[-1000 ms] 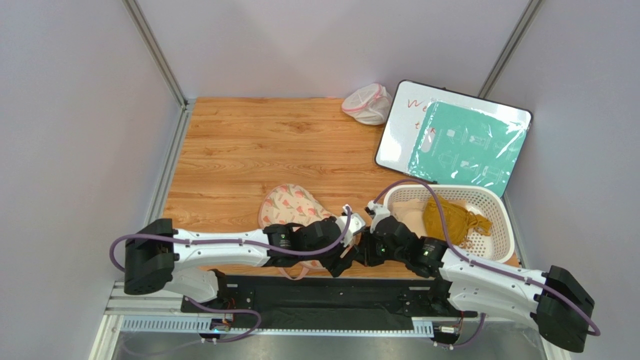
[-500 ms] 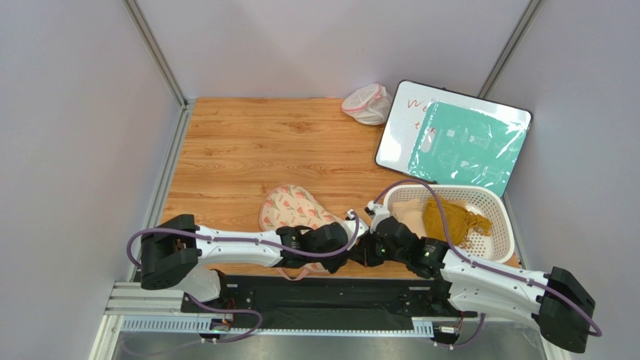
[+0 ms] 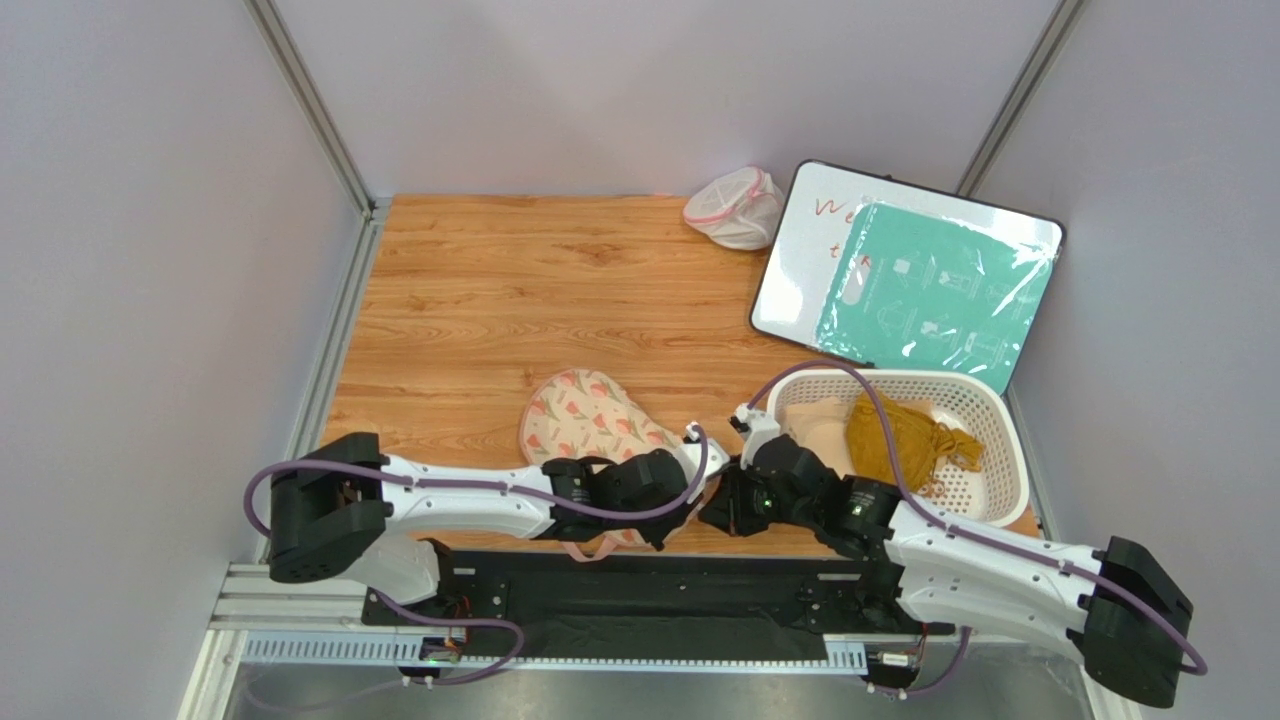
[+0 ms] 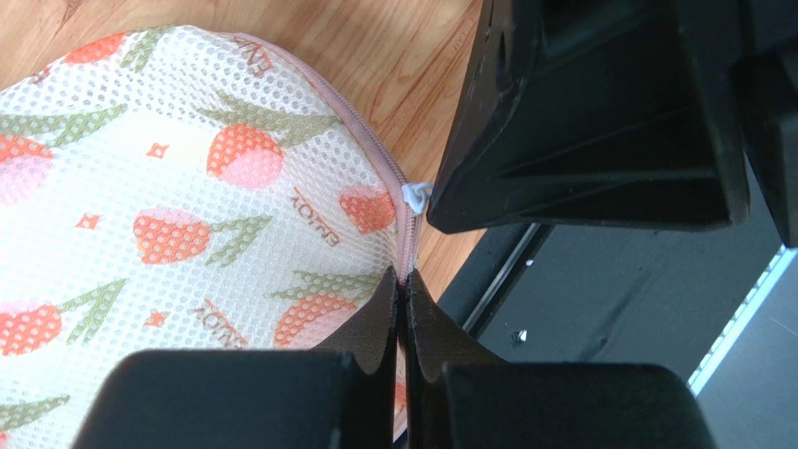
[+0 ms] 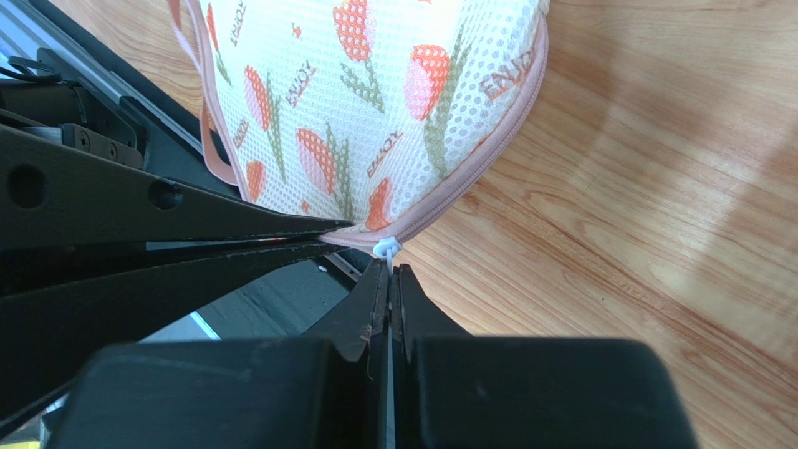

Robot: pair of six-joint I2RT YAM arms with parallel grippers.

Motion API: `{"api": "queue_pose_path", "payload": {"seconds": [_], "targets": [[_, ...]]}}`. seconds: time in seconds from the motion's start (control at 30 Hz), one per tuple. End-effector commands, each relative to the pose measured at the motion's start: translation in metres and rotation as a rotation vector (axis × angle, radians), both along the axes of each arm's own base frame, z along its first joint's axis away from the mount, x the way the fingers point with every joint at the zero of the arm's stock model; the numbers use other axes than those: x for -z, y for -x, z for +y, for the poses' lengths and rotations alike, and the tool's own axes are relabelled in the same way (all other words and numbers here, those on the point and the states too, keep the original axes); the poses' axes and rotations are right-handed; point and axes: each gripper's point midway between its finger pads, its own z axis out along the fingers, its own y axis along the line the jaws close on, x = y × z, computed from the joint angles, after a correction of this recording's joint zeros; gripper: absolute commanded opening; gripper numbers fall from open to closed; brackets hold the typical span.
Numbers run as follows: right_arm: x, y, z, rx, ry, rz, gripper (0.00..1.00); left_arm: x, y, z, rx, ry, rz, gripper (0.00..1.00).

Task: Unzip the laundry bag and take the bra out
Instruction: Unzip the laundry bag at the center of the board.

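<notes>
A: Start at the near edge. How does the left gripper (image 4: 401, 281) stand?
B: Fingers pressed fully together, pinching the pink edging of the laundry bag (image 4: 187, 215) just beside the zip pull (image 5: 385, 249).
A: And the right gripper (image 5: 389, 273)?
B: Closed tight as well. The small white zip pull is nipped at its very tips. The two meet almost tip to tip.
A: Where is the bag?
B: Flat on the worktop (image 3: 526, 285), at the middle of the near edge, with its near end hanging a little over that edge. The edging that shows runs closed up to the pull.
A: To the right?
B: A white basket (image 3: 969, 387) in the near right corner. A mustard cloth (image 3: 902, 438) is inside, with pale fabric (image 3: 819, 428) beside it.
A: Farther back?
B: A whiteboard (image 3: 796, 270) by the right edge, with a green sheet (image 3: 932, 293) lying on it. A small white mesh pouch (image 3: 736, 207) sits at the far edge, right of middle, well apart from the bag.
</notes>
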Motion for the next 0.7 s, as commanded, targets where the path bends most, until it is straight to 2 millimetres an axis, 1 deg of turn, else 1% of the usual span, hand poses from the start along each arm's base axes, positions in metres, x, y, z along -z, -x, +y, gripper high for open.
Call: {"api": "queue_pose_path", "payload": {"seconds": [0.0,0.17,0.27,0.3,0.33,0.4,0.43,0.5,0.6,0.67], "targets": [[-0.016,-0.007,0.004,0.021,-0.036,-0.041,0.00,0.002,0.003,0.018,-0.005,-0.028,-0.004,0.00],[-0.015,-0.008,0.002,0.029,-0.026,-0.046,0.00,-0.001,0.008,0.029,0.004,-0.019,-0.004,0.00],[-0.014,-0.008,0.000,0.032,-0.016,-0.044,0.00,-0.001,0.008,0.041,-0.007,-0.036,-0.011,0.00],[-0.015,-0.009,0.000,0.032,-0.019,-0.048,0.00,0.003,0.008,0.046,-0.011,-0.047,-0.013,0.00],[-0.015,-0.009,0.000,0.032,-0.017,-0.046,0.00,-0.001,0.008,0.048,-0.017,-0.036,-0.019,0.00],[-0.015,-0.008,-0.001,0.032,-0.018,-0.047,0.00,0.001,0.009,0.056,-0.023,-0.048,-0.019,0.00],[-0.015,-0.008,-0.001,0.031,-0.016,-0.047,0.00,-0.002,0.008,0.059,-0.029,-0.037,-0.026,0.00],[-0.015,-0.009,0.000,0.032,-0.018,-0.047,0.00,0.000,0.009,0.066,-0.036,-0.049,-0.025,0.00],[-0.016,-0.009,0.000,0.030,-0.019,-0.048,0.00,-0.002,0.008,0.073,-0.052,-0.049,-0.034,0.00],[-0.017,-0.008,0.002,0.025,-0.027,-0.046,0.00,-0.006,0.009,0.073,-0.052,-0.038,-0.034,0.00]]}}
